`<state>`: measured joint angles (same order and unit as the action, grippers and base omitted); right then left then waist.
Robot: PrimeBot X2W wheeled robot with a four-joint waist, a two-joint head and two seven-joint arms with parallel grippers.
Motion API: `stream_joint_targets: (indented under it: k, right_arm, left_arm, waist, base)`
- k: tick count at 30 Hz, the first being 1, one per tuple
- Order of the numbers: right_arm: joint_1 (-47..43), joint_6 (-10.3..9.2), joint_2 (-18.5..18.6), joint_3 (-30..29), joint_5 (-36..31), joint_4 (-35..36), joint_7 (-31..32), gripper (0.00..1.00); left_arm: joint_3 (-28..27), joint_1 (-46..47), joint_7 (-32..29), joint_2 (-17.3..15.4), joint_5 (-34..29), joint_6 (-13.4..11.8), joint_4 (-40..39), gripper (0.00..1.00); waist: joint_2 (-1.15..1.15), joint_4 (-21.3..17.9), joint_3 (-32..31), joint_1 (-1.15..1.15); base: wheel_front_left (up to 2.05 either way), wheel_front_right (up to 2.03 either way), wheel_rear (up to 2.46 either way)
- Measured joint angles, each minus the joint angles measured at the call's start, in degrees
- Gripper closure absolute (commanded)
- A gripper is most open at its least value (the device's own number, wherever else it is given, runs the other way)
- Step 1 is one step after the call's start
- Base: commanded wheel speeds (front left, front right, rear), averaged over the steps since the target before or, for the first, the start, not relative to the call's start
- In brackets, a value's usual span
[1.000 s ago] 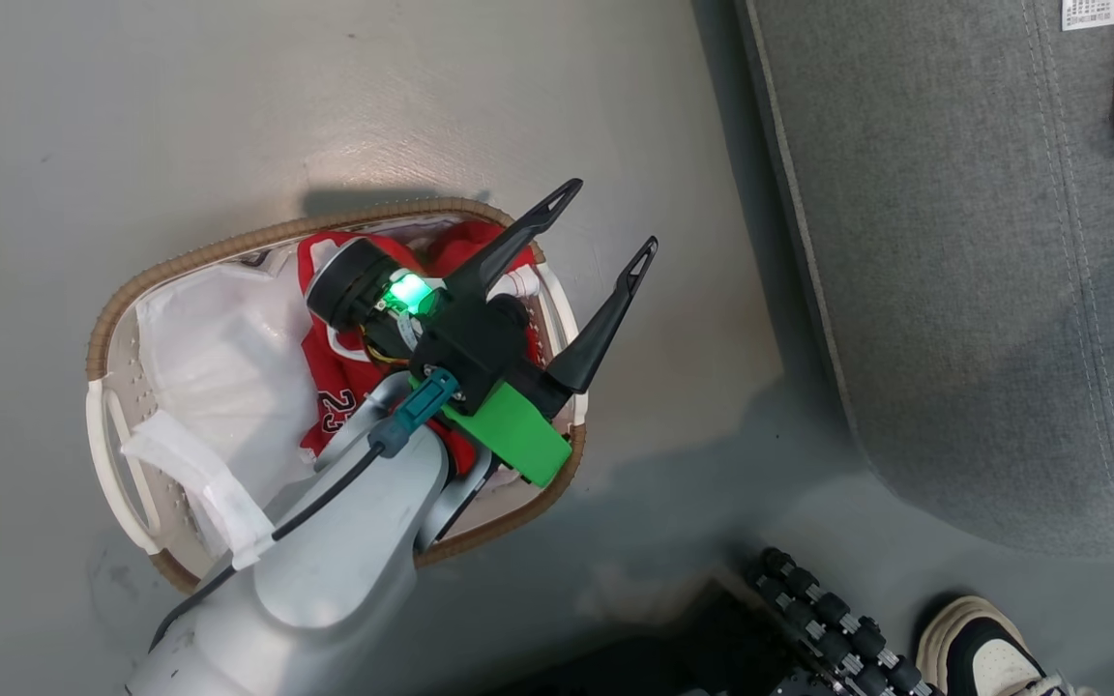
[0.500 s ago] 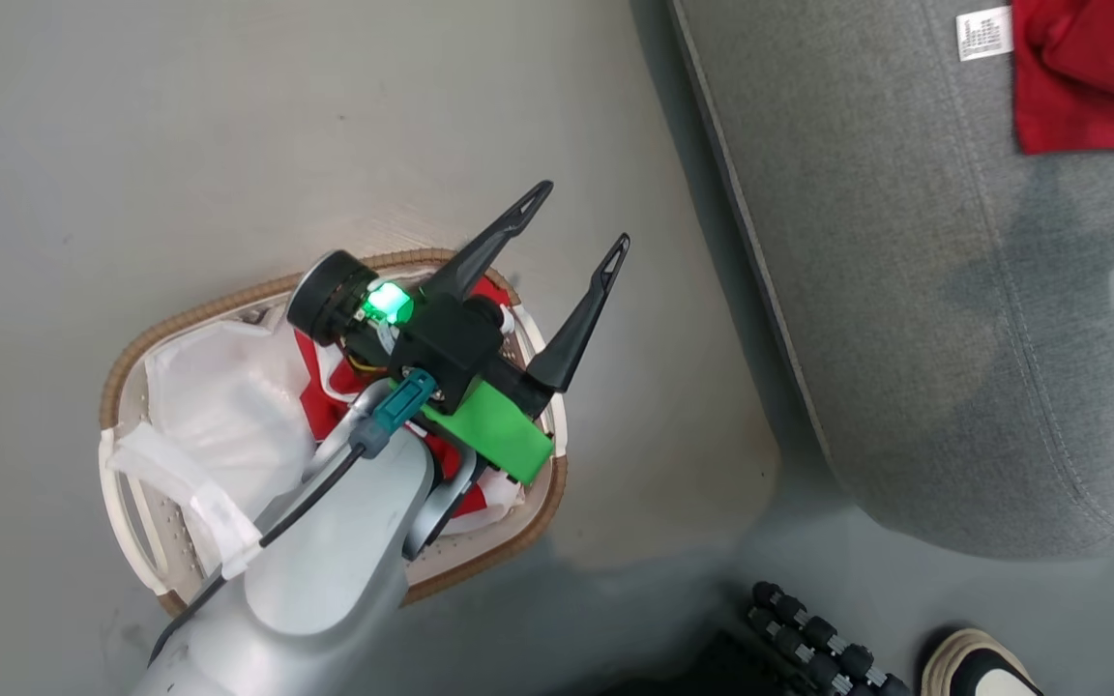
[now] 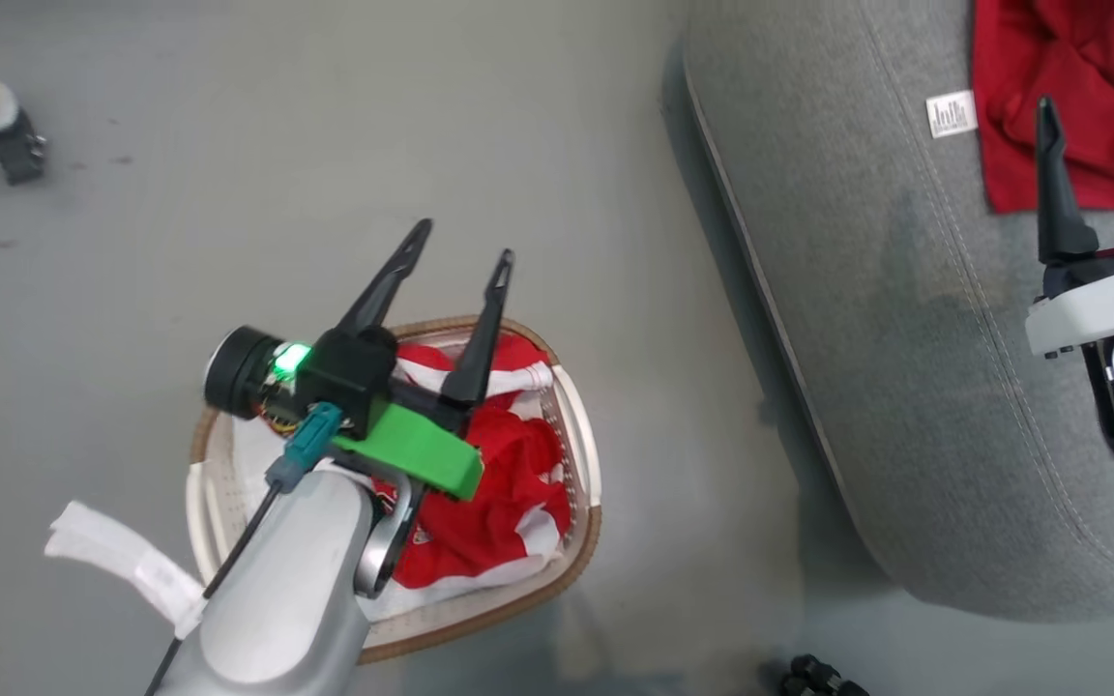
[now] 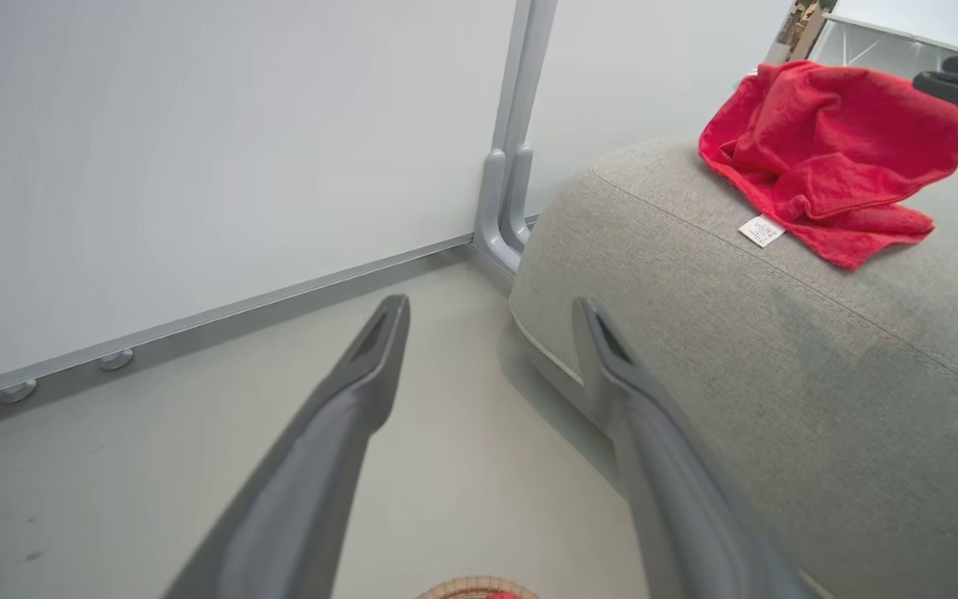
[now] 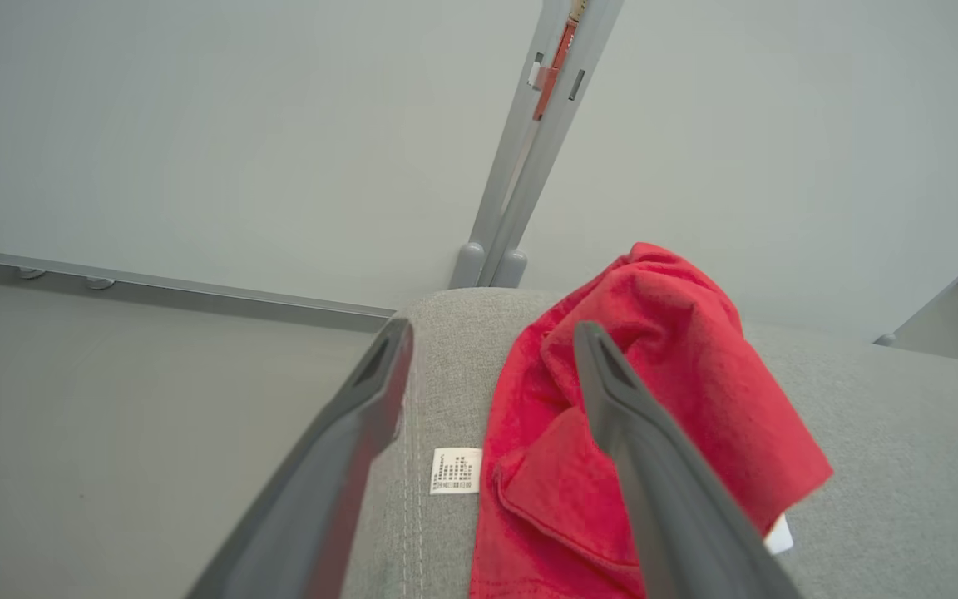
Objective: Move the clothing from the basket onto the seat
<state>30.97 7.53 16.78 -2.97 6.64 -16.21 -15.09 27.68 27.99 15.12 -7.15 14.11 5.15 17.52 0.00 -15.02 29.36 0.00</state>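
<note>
White strip on the left arm's cable hangs out past the left end of the basket [image 3: 581, 454], over the floor. Next along, left hand [image 3: 463, 242]: fingers spread wide, nothing between them, held above the basket, tips pointing past its far rim toward bare floor. Under its wrist & just to the right lies the jersey [image 3: 509, 483], red w/ white trim, bunched against the basket's right wall; heap's long axis runs approx far rim to near rim. So 1 of 2 garments is not yet out. Left wrist view has a sliver of woven rim at its bottom edge, i.e. jersey sits below & behind the fingertips, not ahead of them; my read: hand must tip down & draw back before closing on cloth. Further right, well apart from the basket, the grey seat [image 3: 905, 338] w/ its small white tag [image 3: 951, 114]. Plain red garment [image 3: 1011, 145] lies crumpled on the seat, just beside the tag. Far right, right hand [image 3: 1096, 92]: fingers apart, empty, poised over that garment's near edge, not gripping it. Left arm is clearly nearer the jersey.
</note>
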Motion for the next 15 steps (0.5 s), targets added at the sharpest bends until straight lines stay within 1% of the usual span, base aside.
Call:
stream_joint_targets:
  k: [6, 15]
  right_arm:
    - [-1.6, 0.00, -1.6, 2.6, 1.3, -0.7, 0.0, 0.00]
    - [-5.6, 0.00, -3.6, 5.4, 2.7, -1.6, 0.0, 0.00]
  left_arm:
    - [-6.9, -4.5, 0.0, 0.7, -1.1, -0.7, -0.1, 0.00]
    - [-14.9, -10.3, 0.0, 1.7, -4.2, -1.4, 0.2, 0.00]
  waist:
    - [0.00, 2.9, -4.3, 0.00]
    - [0.00, 7.3, -10.2, 0.00]
  base:
    - [0.00, 0.00, 0.00]
    - [0.00, 0.00, 0.00]
